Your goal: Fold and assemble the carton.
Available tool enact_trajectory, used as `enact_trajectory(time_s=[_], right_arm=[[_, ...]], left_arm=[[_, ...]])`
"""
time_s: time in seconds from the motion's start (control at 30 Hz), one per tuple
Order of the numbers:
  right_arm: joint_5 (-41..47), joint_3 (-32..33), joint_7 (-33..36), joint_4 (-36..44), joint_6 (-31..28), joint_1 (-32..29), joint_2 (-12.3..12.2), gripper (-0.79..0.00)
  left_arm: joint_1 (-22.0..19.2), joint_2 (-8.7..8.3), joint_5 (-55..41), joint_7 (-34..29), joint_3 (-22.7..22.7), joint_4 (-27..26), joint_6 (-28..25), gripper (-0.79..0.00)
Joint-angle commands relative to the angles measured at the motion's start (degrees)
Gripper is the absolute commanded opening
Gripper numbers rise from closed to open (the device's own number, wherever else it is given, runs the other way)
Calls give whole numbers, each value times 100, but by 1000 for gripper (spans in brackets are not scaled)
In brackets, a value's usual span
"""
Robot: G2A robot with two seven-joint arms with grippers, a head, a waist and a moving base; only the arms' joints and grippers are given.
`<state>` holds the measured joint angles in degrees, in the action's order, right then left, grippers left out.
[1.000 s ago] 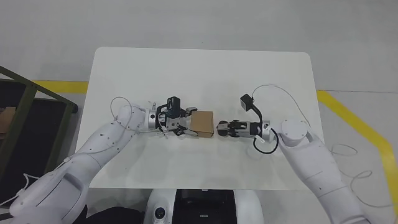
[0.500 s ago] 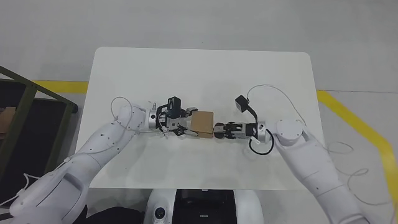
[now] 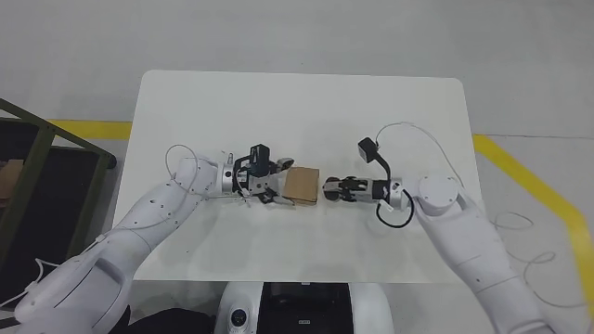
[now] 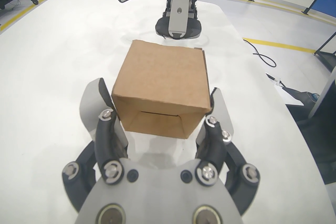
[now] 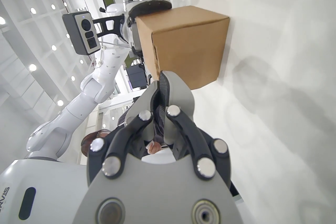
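You have the white table [image 3: 186,102] spreading out under the carton on every side. The carton [image 4: 162,78] is brown and already squared up into a box. It is on the table between your two grippers. The end facing the left arm is open, and you can look straight into it from the left wrist view. The end facing the right arm looks closed.

Your left gripper [image 3: 276,188] is at the carton's open end, with one finger beside each side wall, but it is opening and not clamped on the carton. Your right gripper [image 5: 160,78] is just beside the carton's closed end with its fingers pinched together on nothing. You cannot tell whether its tip touches the cardboard. A thin white cable [image 3: 418,134] loops over the table well apart from the carton, on the right arm's side.
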<state>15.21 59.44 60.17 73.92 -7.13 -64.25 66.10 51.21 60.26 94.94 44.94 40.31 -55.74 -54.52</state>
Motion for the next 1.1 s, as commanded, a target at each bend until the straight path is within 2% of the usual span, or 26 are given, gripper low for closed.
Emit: enact_trajectory(time_s=[0.0, 0.03, 0.1, 0.13, 0.17, 0.27, 0.4, 0.47, 0.53, 0.63, 0.77, 0.93, 1.07], right_arm=[[0, 105, -25, 80, -7, -72, -32, -711], [-6, 146, -36, 116, -4, -100, -45, -628], [3, 216, -57, 178, -5, -152, -66, -394], [-7, 242, -65, 204, -4, -170, -75, -43], [-5, 267, -74, 225, -11, -186, -83, 0], [-15, 325, -121, 254, -67, -215, -99, 0], [-67, 418, -256, 264, -327, -219, -117, 0], [-133, 469, -358, 248, -536, -207, -125, 0], [-201, 530, -493, 216, -830, -189, -131, 0], [-279, 636, -675, 156, -1340, -160, -142, 0], [-518, 809, -871, 104, -1966, -85, -172, 0], [-1016, 1183, -1258, 168, -2556, -21, -248, 0], [-1666, 1533, -1701, 346, -2803, -23, -321, 0]], left_arm=[[10, -6, 19, 55, 2, -14, 11, 0], [17, -11, 31, 89, 2, -16, -2, 0], [33, -29, 57, 167, 16, 6, -12, 0], [47, -40, 64, 223, 28, 24, -15, 0], [64, -55, 77, 280, 43, 48, -21, 0], [145, -115, 54, 466, 100, 21, -17, 0], [385, -307, -499, 482, 268, -440, -2, 0], [559, -450, -1140, 286, 401, -923, -198, 0], [677, -635, -1304, 135, 639, -1286, -348, 0], [887, -865, -1528, 135, 1000, -1569, -348, 0], [944, -1046, -1858, -92, 1398, -1370, -348, 0], [765, -1100, -2798, -736, 1708, -984, -348, 0], [556, -1115, -3398, -1441, 1893, -674, -348, 0]])
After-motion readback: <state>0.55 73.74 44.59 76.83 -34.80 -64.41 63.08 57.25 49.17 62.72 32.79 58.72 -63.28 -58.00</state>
